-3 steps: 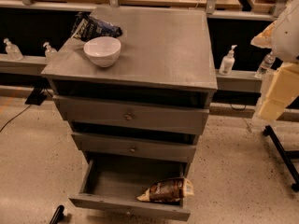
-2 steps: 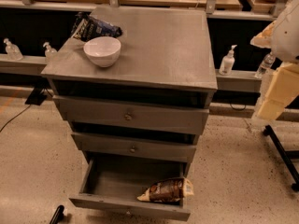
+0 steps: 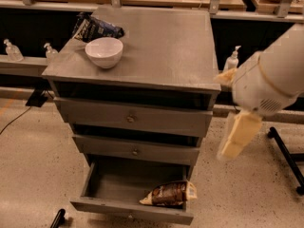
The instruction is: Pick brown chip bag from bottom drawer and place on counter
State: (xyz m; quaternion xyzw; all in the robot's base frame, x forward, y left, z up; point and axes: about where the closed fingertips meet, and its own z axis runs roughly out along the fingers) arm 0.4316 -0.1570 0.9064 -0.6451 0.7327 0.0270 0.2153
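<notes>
Reaching the chip bag point(image 3: 168, 194) comes first: it lies in the front-right corner of the open bottom drawer point(image 3: 128, 210), by the front wall. End effector point(image 3: 232, 144) hangs above & right of the drawer, outside it; it's open. Drop in from above, clear the drawer's front wall, grip bag mid-body, then lift to desk point(image 3: 166, 42).

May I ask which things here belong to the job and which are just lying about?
Job: dark-brown chip bag, open grey bottom drawer, grey metal counter, cream gripper beside the cabinet.
Lying about: white bowl, blue-black bag, clear pump bottle.
</notes>
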